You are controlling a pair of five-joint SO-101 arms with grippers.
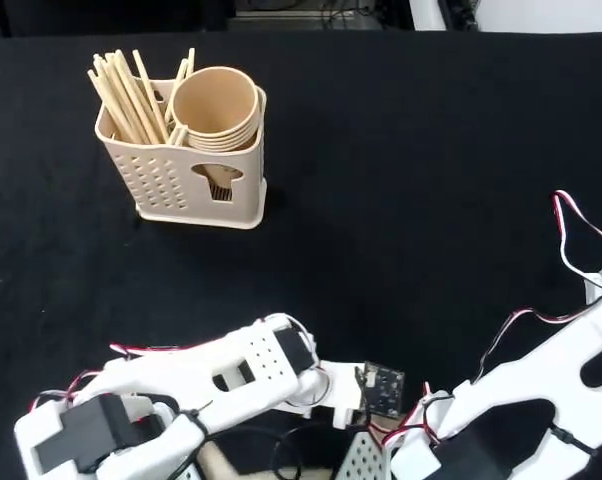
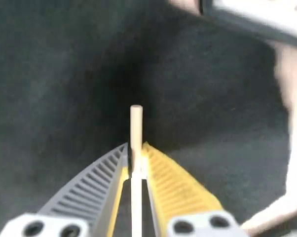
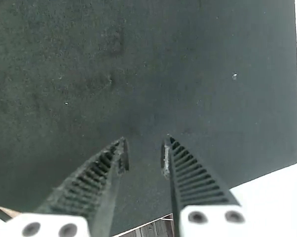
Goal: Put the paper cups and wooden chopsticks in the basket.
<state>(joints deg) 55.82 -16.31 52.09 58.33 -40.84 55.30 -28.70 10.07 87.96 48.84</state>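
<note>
your left fingers [image 2: 151,158] are clamped on a pale wooden chopstick [image 2: 136,123] whose long axis runs out past their tips, well apart from the cream perforated plastic basket [image 1: 181,185], while your right fingers [image 3: 169,150] stand apart, empty.

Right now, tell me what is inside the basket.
The basket holds a bundle of wooden chopsticks standing upright beside a stack of paper cups. Its walls and the cups hide the bottom and the chopsticks' lower ends.

Even light, probably overhead, soft shadow beyond chopstick [image 2: 135,123]
</note>
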